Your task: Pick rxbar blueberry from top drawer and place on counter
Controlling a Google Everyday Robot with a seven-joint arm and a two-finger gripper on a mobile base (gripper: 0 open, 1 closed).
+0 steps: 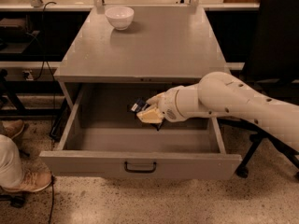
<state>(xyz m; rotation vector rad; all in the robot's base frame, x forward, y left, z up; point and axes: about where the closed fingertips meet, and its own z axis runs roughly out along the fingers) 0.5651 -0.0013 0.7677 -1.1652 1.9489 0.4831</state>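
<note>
The top drawer is pulled fully open below the grey counter. My gripper is above the drawer's middle, at the end of my white arm that comes in from the right. It is shut on the rxbar blueberry, whose dark blue wrapper sticks out to the upper left between the tan fingers. The bar is lifted clear of the drawer floor, below the counter's front edge.
A white bowl stands at the back left of the counter. A black office chair is at the right. A person's leg and shoe are at the lower left.
</note>
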